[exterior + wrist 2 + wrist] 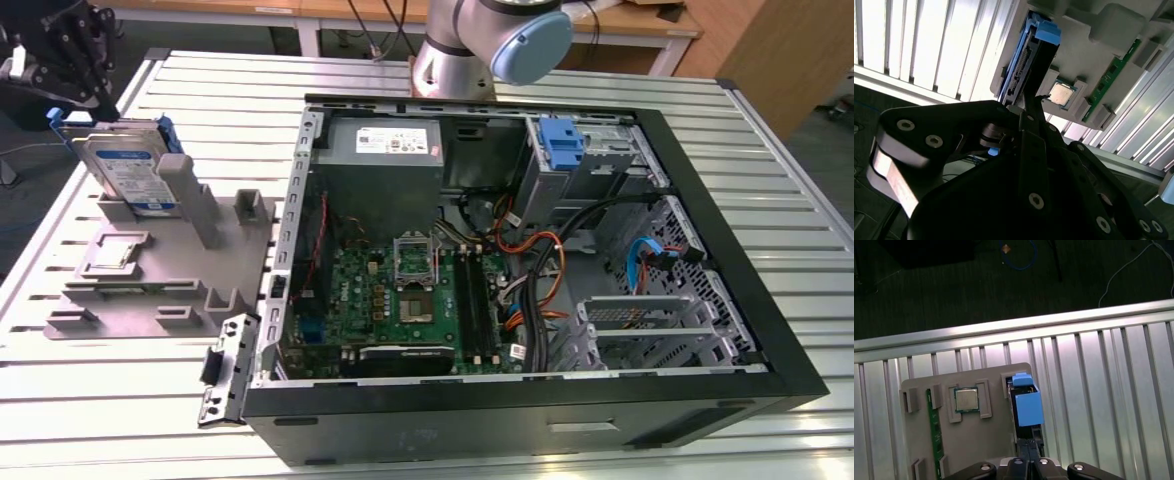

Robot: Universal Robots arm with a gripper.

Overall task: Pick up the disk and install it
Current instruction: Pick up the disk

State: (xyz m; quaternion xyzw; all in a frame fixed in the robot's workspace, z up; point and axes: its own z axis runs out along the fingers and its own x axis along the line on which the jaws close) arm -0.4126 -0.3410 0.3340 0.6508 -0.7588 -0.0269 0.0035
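The work looks to be at its very start, with neither the lifting nor the fitting done. The disk (123,165), a flat silver metal hard drive with a white-and-blue label and blue plastic rails along its edges, stands upright on its edge in a slot of the grey moulded parts holder (147,270). That holder lies on the slatted aluminium table (107,400), at the exterior view's left. Beside the disk in the same holder lie a small square silver processor chip (966,400) and a narrow green memory board (932,432). Farther off, well apart from the disk, the black open computer case (534,420) lies on its side showing its green motherboard (400,300) and grey power supply box (384,145). A bare blue plastic bracket (561,140) sits in the drive cage at the far corner, and no drive is seen mounted there. The black two-fingered gripper (1031,452) hangs just above the upper end of the disk, in line with it. In both wrist views its fingers (1030,117) run together to a narrow tip with no gap showing. They look slimmer than the disk is thick, so I judge the claw closed on nothing and not gripping the drive, though whether the tip touches the blue end tab (1029,407) cannot be told
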